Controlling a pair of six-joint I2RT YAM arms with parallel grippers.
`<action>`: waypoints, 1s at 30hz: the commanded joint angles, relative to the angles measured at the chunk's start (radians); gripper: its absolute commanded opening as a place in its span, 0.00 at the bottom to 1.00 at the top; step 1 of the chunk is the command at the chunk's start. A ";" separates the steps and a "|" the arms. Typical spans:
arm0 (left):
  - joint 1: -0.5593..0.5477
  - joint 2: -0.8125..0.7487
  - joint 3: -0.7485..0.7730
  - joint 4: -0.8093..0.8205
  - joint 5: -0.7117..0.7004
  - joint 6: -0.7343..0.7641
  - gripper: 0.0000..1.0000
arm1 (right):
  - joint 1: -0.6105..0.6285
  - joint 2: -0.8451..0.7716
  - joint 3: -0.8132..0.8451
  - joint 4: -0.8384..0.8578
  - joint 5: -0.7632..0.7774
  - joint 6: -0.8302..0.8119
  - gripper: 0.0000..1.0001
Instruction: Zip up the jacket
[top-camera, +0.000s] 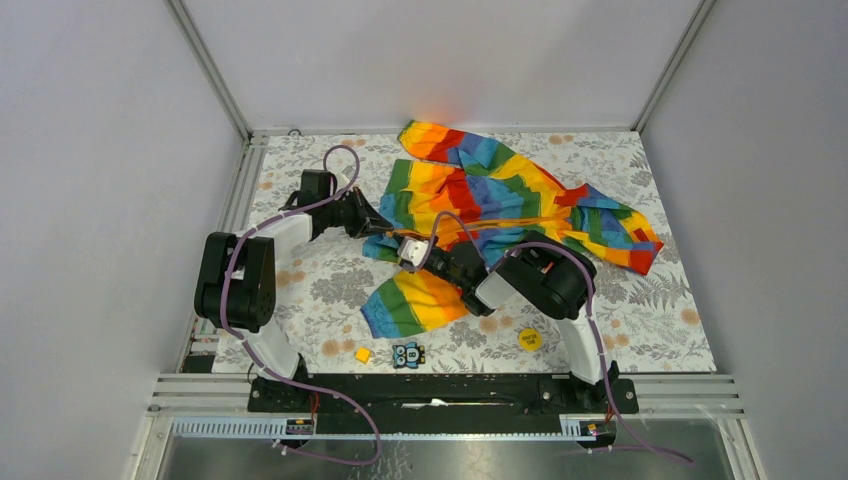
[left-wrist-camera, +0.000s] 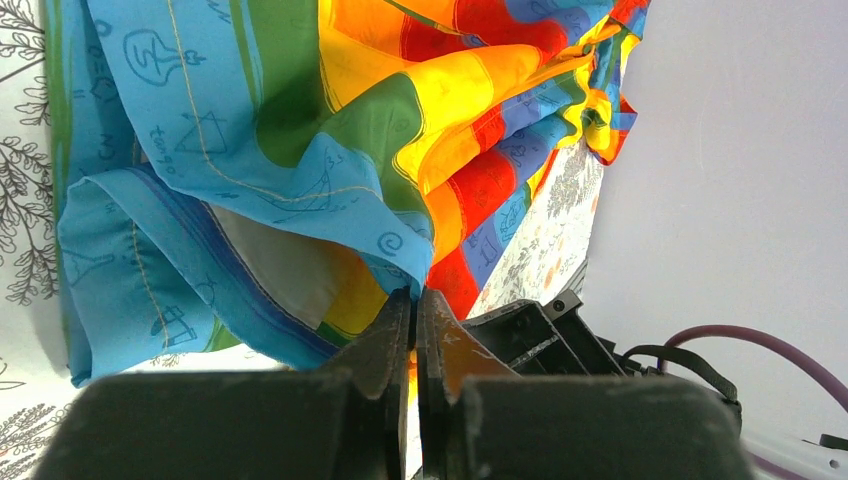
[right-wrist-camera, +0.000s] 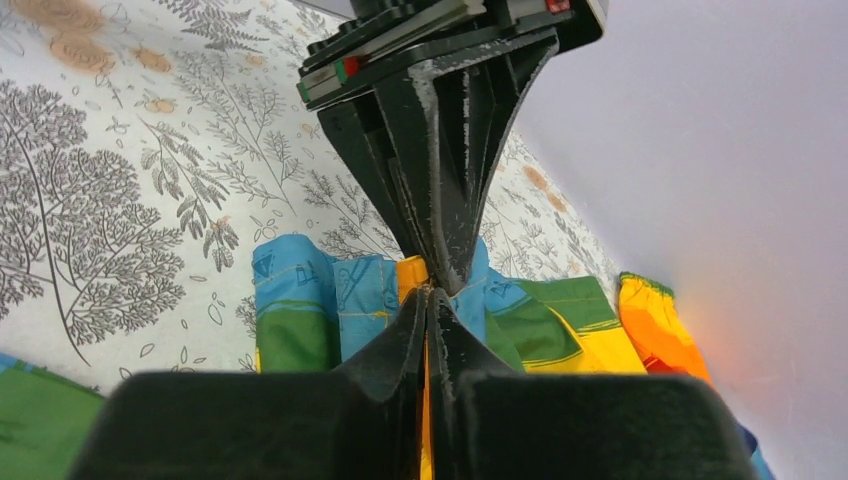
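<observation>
Saw the jacket (top-camera: 500, 195) sprawled across the centre of the top frame. Only from the wrists: left gripper (left-wrist-camera: 415, 305) pressed shut on its blue hem, right gripper (right-wrist-camera: 428, 300) pinching the orange zipper strip (right-wrist-camera: 411, 271). Made out blue doodles (left-wrist-camera: 150, 50) upper left, wording unreadable.

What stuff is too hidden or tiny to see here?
Top view: on the rainbow-striped fabric jacket, the zipper has its lower end under the right arm.
Right wrist view: the shut right gripper hides which orange bit it pinches.
Left wrist view: the shut left gripper hides its pinch spot.
Top view: the round yellow disc has writing too small.
</observation>
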 joint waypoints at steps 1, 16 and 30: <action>-0.007 -0.011 0.031 0.020 0.032 -0.004 0.00 | 0.009 -0.023 -0.010 0.156 0.096 0.112 0.00; -0.007 -0.050 0.016 0.048 0.012 0.032 0.00 | 0.001 -0.255 0.131 -0.686 0.291 1.007 0.00; -0.018 -0.164 -0.013 0.052 -0.089 0.166 0.00 | -0.215 -0.145 0.484 -1.358 -0.271 1.476 0.00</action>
